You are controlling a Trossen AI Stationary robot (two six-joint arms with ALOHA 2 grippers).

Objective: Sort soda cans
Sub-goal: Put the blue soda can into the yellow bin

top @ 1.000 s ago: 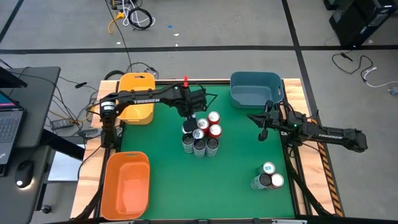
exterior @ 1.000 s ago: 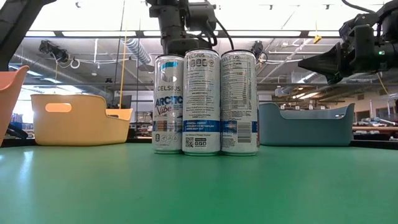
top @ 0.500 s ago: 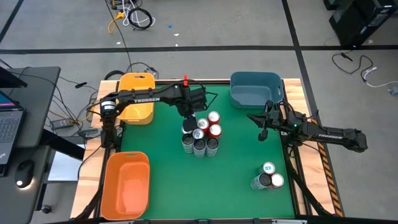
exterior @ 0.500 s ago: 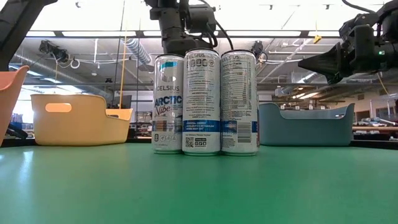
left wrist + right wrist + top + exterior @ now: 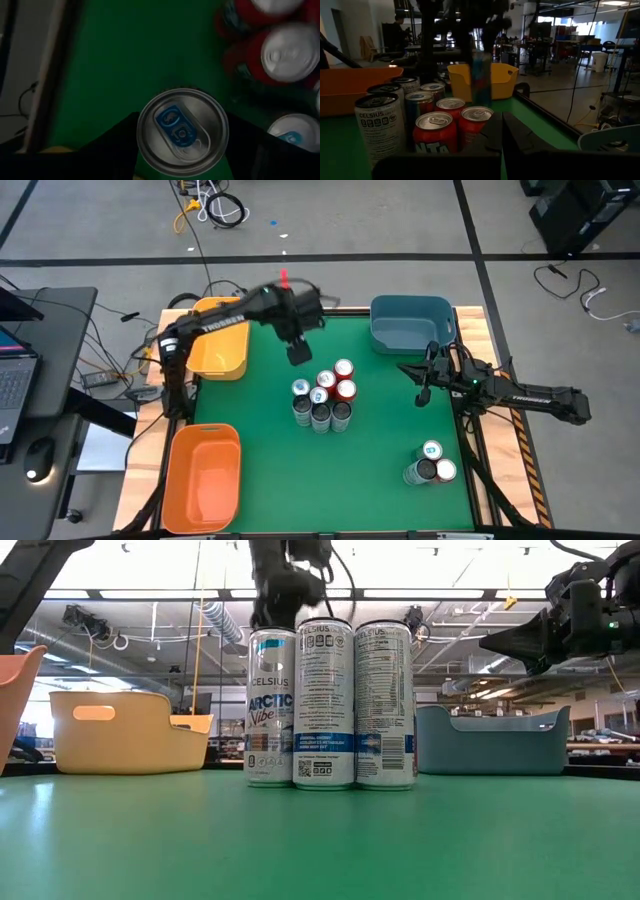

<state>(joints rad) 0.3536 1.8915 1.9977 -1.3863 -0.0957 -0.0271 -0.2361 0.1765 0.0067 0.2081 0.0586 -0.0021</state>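
Honestly, barely started: left gripper [image 5: 299, 352] clenches one can [image 5: 182, 131] mid-frame; cluster [image 5: 322, 395] unsorted, right gripper [image 5: 421, 380] unclear.

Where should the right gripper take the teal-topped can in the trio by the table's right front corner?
Probably its upper side wall, coming straight down: the teal-topped can stands upright, with two cans crowding its near side only. The right gripper hangs farther back; the left gripper holds another can aloft.
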